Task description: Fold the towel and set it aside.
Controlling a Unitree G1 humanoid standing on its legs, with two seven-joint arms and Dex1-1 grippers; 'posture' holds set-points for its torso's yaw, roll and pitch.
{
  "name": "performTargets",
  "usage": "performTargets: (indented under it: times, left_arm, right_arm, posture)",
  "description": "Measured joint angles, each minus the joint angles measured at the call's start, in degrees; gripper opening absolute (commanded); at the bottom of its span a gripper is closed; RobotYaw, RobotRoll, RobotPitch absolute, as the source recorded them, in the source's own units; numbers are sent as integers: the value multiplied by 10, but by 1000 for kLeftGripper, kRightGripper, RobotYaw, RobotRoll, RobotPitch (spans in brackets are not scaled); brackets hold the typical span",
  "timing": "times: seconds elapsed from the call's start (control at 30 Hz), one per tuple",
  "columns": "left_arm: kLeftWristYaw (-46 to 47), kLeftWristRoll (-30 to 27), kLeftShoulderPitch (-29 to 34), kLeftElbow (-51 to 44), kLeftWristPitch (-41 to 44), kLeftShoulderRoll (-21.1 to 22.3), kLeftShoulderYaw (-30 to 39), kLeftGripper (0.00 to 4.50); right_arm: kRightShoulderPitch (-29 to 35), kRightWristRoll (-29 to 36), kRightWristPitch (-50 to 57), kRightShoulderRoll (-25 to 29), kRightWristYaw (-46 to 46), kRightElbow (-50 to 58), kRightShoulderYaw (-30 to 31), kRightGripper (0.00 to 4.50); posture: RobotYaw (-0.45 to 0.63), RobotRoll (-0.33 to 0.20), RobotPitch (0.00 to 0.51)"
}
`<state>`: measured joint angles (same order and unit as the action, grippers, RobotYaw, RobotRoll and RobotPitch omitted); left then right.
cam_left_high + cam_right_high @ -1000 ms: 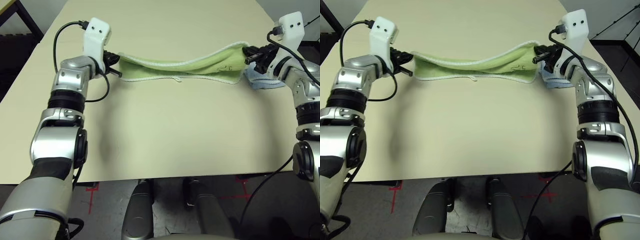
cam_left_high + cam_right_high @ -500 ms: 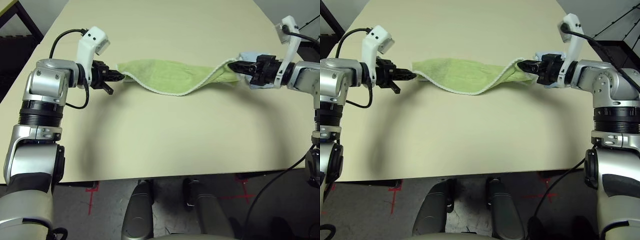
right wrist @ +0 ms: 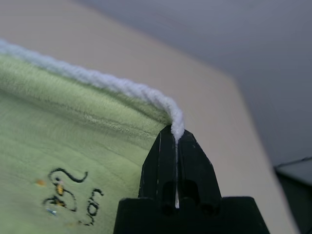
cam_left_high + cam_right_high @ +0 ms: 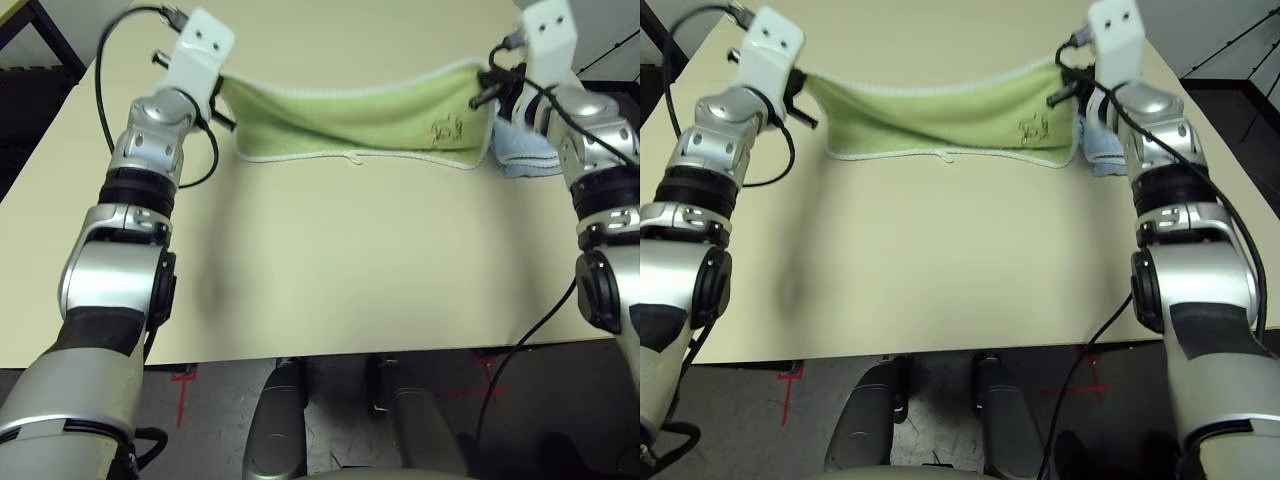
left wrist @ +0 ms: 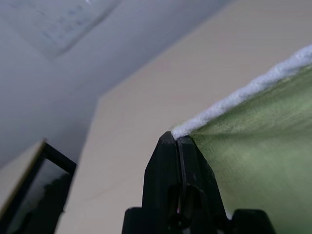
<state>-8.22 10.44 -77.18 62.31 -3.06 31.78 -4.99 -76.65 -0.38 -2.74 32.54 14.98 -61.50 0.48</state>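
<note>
Best done as one broad, even move: carry both held corners together over the table (image 4: 330, 270), level with each other, letting the hanging lower hem land first and spread flat before laying the upper hem over it. Worth holding the span just taut enough to take out the sag in the middle, yet not so tight as to tug a corner free. Wise to steer clear of the pale blue towel (image 4: 525, 155) lying on the table just beside the right end, to avoid dragging it along.

Broad, flat and matt, that beige table. Above its far part, hung as a wide sheet by the two upper corners, lower hem at or just over the surface: the towel (image 4: 350, 125), light green terry, soft, limp, dipping in the middle. Smaller, folded, fluffy: the pale blue one. Left gripper (image 5: 176, 141), black fingers pressed together on the towel's left upper corner. Right gripper (image 3: 175, 139), pinched just as tight on the right upper corner. Along the hem, white edging (image 3: 97, 80), thick, twisted like cord. Smallest, a black handwritten mark (image 4: 447, 127) near the right-hand corner.
</note>
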Motion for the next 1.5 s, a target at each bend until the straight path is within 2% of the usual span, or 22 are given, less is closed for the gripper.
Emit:
performTargets:
  times: [0.13,0.27,0.33,0.43,0.53,0.63,0.7,0.87,1.03,1.23,1.5]
  left_arm:
    - [37,7,-29,29,-42,0,1,27]
    - [49,14,-33,39,-58,1,1,27]
    - [45,14,-20,37,-57,6,1,27]
    - [11,13,36,11,-44,16,1,27]
    - [-54,7,116,-48,-7,33,0,27]
    - [-153,-19,189,-138,57,74,5,27]
    - [-207,-37,222,-192,101,97,16,27]
    - [-357,-91,312,-333,186,166,28,27]
    - [-441,-131,373,-412,255,198,34,27]
    - [-515,-167,410,-481,324,246,46,27]
    - [-610,-210,464,-540,386,311,48,27]
  right_arm:
    - [-31,-15,-65,0,-46,-49,-3,0]
    - [-35,-16,-87,-1,-46,-64,-11,0]
    - [-17,-14,-93,-2,-28,-56,-12,0]
    - [56,0,-85,-5,28,-4,-13,0]
    - [168,36,-18,-5,102,118,-14,0]
    - [290,96,108,11,176,296,-17,0]
    - [337,127,184,26,205,386,-20,0]
    - [404,193,331,79,247,548,-59,0]
    - [459,223,413,89,264,599,-62,0]
    - [503,261,478,100,284,668,-75,0]
    - [531,287,526,139,325,706,-73,0]
  posture:
    - [152,0,206]
    - [161,0,204]
    - [161,0,206]
    - [155,0,213]
    - [154,0,218]
    - [152,0,221]
    - [152,0,219]
    - [159,0,211]
    - [169,0,200]
    - [174,0,196]
    - [187,0,198]
